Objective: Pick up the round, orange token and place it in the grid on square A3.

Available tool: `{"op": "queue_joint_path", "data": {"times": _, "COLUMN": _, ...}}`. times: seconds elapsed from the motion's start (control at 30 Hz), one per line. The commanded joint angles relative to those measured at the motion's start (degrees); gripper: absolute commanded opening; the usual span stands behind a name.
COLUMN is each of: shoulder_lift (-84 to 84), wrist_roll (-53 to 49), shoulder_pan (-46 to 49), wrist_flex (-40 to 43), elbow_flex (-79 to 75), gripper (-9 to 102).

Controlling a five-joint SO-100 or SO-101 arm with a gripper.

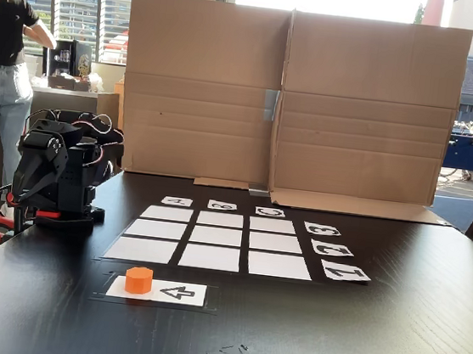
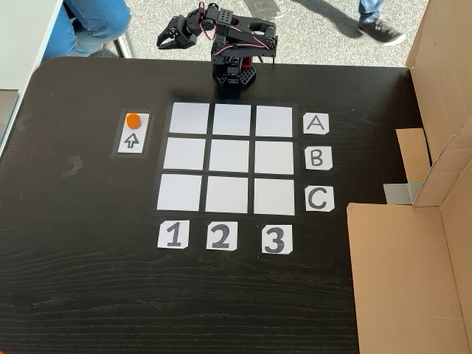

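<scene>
Orange token [image 1: 138, 279] [image 2: 133, 120] sits on the white arrow card [image 1: 174, 292] [image 2: 131, 136], at the card's end away from the arrowhead's tail, untouched. Arrow card lies just outside the grid [image 1: 216, 241] [image 2: 229, 157], apart from it, on the dark worktop [image 1: 389, 340] [image 2: 81, 258]. All nine grid cells bare. Square A3 [image 2: 273, 121] is the corner cell next to letter A and in line with number 3; in the low fixed view it's the far-left cell [image 1: 166, 213]. Arm folded at the worktop edge, well apart from token; claw [image 2: 168, 37] hangs off past the edge, prongs slightly spread, pinching nothing. In the low view the arm is a black bundle at left, claw unclear. Cardboard wall [image 1: 288, 97] stands behind grid. Person [image 1: 0, 73] stands far left.
</scene>
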Motion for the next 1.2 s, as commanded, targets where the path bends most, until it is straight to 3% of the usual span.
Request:
{"op": "queue_joint_path", "data": {"times": 0.0, "shoulder_lift": -9.32, "wrist_roll": -0.18, "shoulder_pan": -1.67, "wrist_flex": 4.22, "elbow_flex": -12.74, "gripper": 7}}
{"op": "queue_joint_path", "data": {"times": 0.27, "shoulder_lift": -34.01, "wrist_roll": -0.09, "shoulder_pan": -6.86, "wrist_flex": 17.23, "elbow_flex": -38.5, "gripper": 24}}
{"op": "queue_joint_path", "data": {"times": 0.53, "shoulder_lift": -51.15, "wrist_roll": -2.2, "shoulder_pan": -14.94, "wrist_flex": 19.25, "elbow_flex": -48.16, "gripper": 51}}
{"op": "queue_joint_path", "data": {"times": 0.73, "shoulder_lift": -60.82, "wrist_roll": -2.81, "shoulder_pan": -19.86, "wrist_flex": 19.69, "elbow_flex": -54.49, "gripper": 62}}
{"op": "queue_joint_path", "data": {"times": 1.17, "shoulder_lift": -79.45, "wrist_roll": -7.21, "shoulder_pan": -27.51, "wrist_flex": 19.25, "elbow_flex": -65.3, "gripper": 68}}
